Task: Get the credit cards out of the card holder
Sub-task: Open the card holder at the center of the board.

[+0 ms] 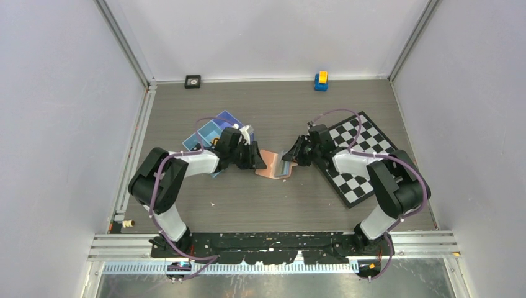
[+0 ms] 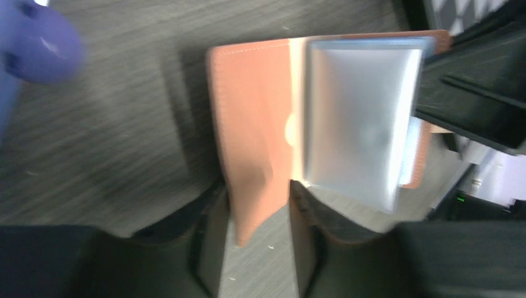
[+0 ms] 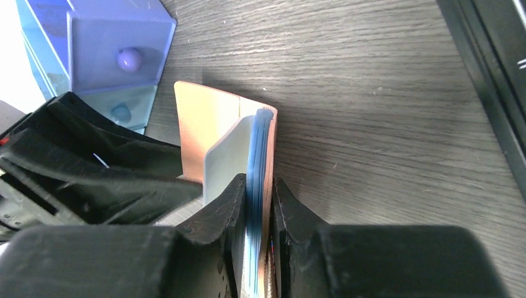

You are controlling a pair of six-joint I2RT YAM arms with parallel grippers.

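The tan card holder (image 1: 273, 166) lies open between my two grippers at the table's middle. My right gripper (image 3: 257, 183) is shut on its right half, pinching the tan cover (image 3: 205, 118) together with a stack of blue-edged clear sleeves (image 3: 258, 143) held on edge. In the left wrist view the tan flap (image 2: 248, 124) is spread flat and the pale sleeves (image 2: 360, 118) stand open. My left gripper (image 2: 255, 192) is open, with the flap's near corner between its jaws. I cannot make out any credit cards; the sleeves hide them.
A blue compartment tray (image 1: 214, 133) sits behind the left gripper, also in the right wrist view (image 3: 99, 43). A checkered board (image 1: 363, 155) lies under the right arm. A yellow-and-blue toy (image 1: 320, 81) and a small black block (image 1: 193, 81) stand at the back wall.
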